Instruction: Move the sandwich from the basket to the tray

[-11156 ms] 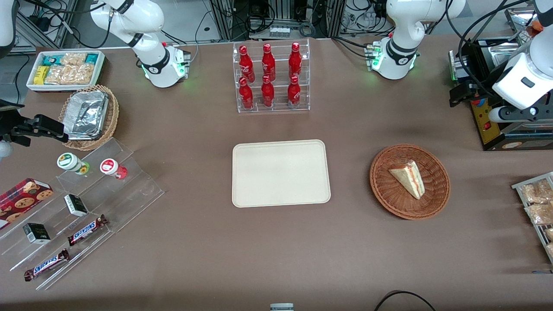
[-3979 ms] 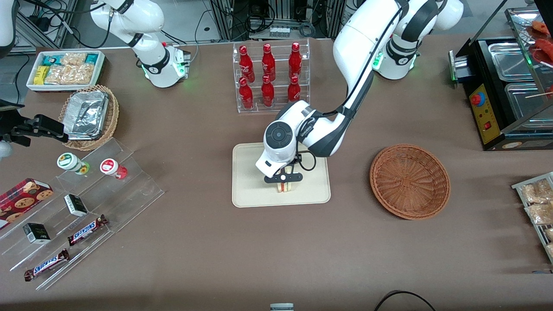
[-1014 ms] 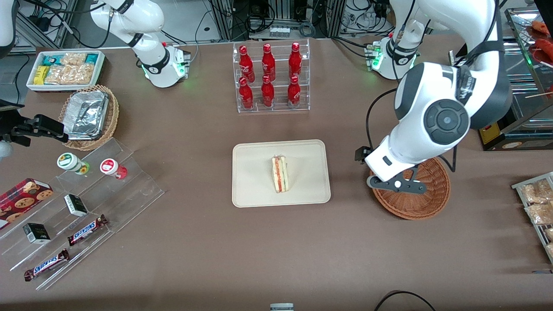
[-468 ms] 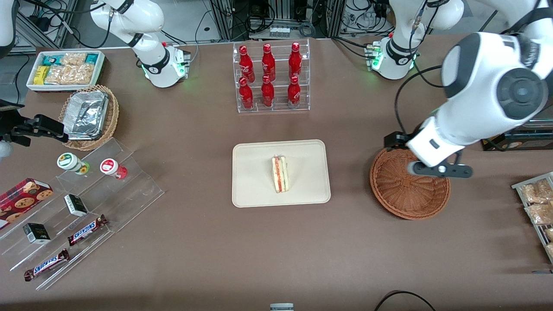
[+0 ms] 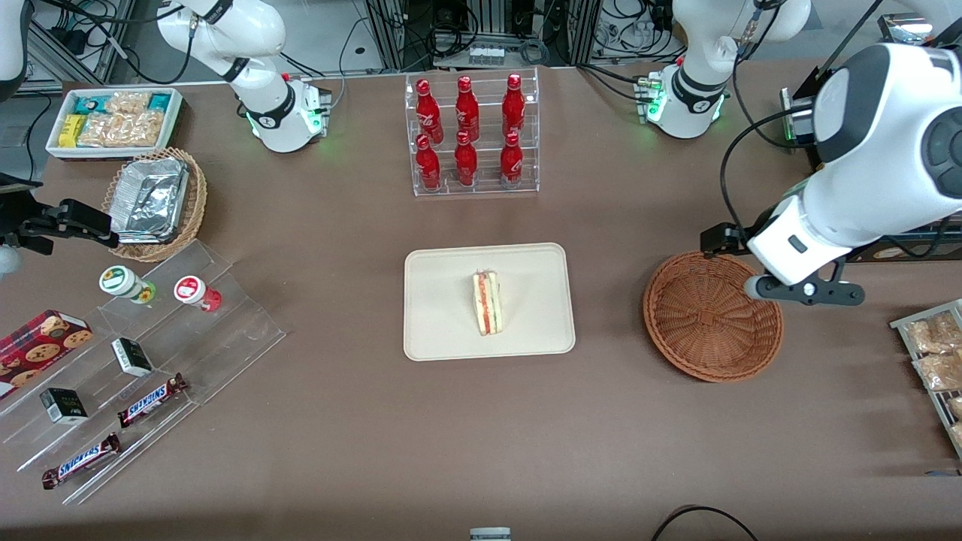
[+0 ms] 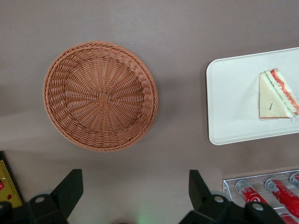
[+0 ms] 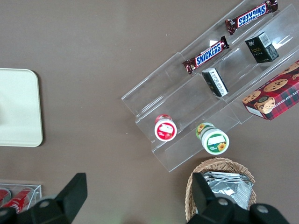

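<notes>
Brown surface [image 5: 361, 421] | sandwich [image 5: 487, 303] laid on tray [image 5: 443, 330] | basket [image 5: 699, 323] emptied | gripper [image 5: 804, 289] held above basket rim, jaws spread

The left arm's tool [image 5: 803, 290] hangs high above the table, fingers [image 6: 70, 189] spread wide, holding nothing.

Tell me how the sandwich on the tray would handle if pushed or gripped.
The sandwich looks soft: pale bread would likely dent under a firm squeeze. Its layered filling may slide apart if pushed sideways. Standing on edge on the tray, it seems likely to tip. The gripper hangs open near the basket.
</notes>
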Motion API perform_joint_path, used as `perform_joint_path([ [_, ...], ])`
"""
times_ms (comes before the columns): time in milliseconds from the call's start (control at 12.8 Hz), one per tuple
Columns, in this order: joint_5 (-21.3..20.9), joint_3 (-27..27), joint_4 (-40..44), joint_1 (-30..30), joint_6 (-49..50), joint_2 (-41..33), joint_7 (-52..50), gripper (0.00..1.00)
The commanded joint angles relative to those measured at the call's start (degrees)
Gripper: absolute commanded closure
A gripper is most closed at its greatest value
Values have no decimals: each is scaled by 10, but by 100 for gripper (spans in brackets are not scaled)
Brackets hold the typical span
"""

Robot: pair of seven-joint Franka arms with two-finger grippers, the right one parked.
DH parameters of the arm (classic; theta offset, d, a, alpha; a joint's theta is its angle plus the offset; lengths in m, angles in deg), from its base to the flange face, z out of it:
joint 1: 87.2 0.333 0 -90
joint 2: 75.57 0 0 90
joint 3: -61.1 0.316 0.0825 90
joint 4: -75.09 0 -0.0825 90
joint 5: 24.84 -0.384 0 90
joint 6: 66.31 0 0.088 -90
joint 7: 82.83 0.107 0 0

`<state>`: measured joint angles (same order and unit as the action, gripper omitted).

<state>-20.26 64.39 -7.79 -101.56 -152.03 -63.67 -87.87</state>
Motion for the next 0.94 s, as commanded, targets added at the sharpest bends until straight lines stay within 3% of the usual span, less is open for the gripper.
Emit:
perform_joint_path([
  [0,-21,-97,-39,98,4,-42,3,0],
  [234,-28,-144,-62,154,19,-73,6,0],
  [468,-40,-143,-74,177,58,-111,55,0],
  [858,-42,-128,-89,177,86,-149,54,0],
])
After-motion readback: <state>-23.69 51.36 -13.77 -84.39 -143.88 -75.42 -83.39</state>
